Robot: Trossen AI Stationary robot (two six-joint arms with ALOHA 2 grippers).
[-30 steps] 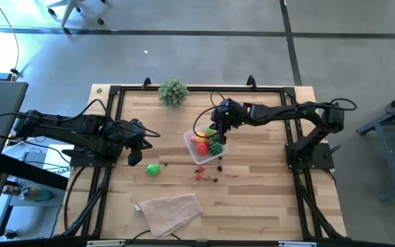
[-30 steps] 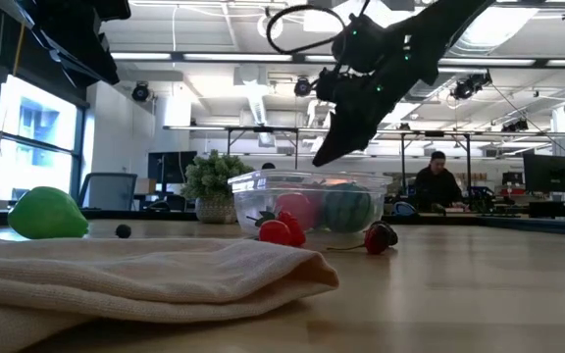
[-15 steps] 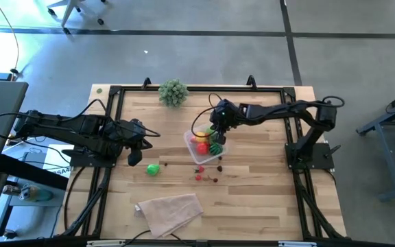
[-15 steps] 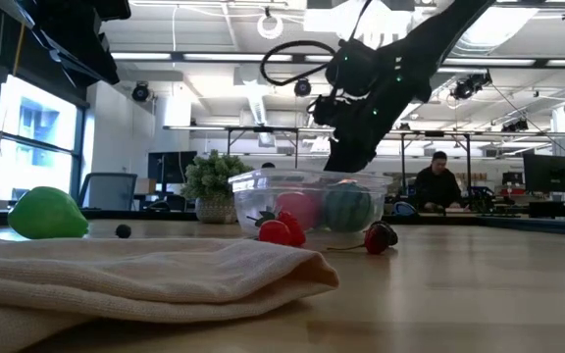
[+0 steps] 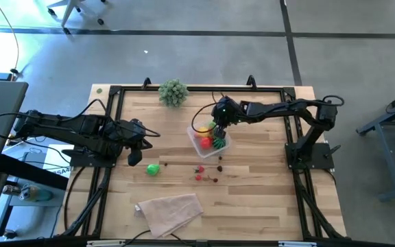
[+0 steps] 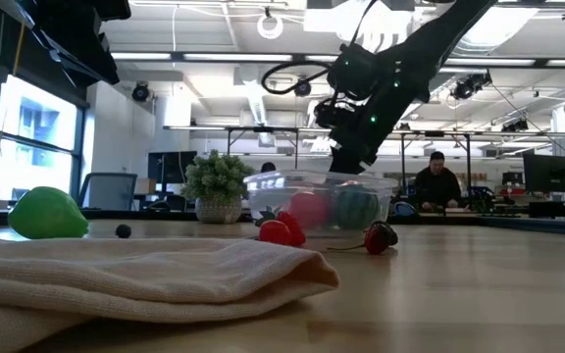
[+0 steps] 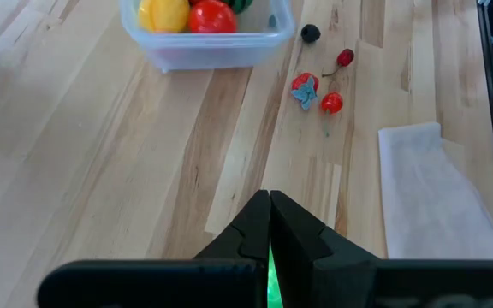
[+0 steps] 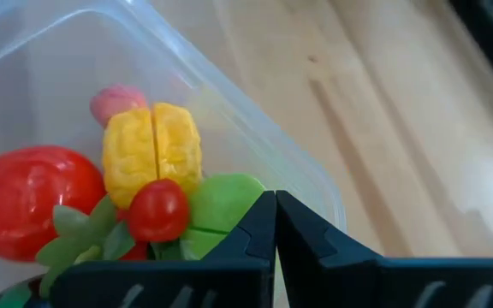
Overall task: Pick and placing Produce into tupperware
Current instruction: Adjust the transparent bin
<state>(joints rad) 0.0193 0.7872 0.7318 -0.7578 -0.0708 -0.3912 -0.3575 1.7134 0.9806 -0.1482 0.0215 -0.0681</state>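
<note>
Tupperware [image 5: 209,139] sat near the middle of the wooden table [image 5: 252,199], a clear box holding a red fruit [image 8: 24,197], a yellow piece [image 8: 152,154], a small red tomato [image 8: 157,211] and green pieces [image 8: 221,205]. The right gripper [image 5: 219,116] hung over the box's far edge with its fingers pressed together, holding nothing. Loose produce lay on the table just beside the box on its near side: small red pieces [image 5: 199,169] and a tiny dark one [image 5: 220,168]. A green fruit [image 5: 153,169] lay farther toward the left arm. The left gripper [image 5: 137,143] waited above the table's left side, well apart from the box, fingers together and holding nothing. A beige cloth [image 5: 170,211] lay near the front edge, and a bushy green plant ball [image 5: 173,92] sat at the far edge.
</note>
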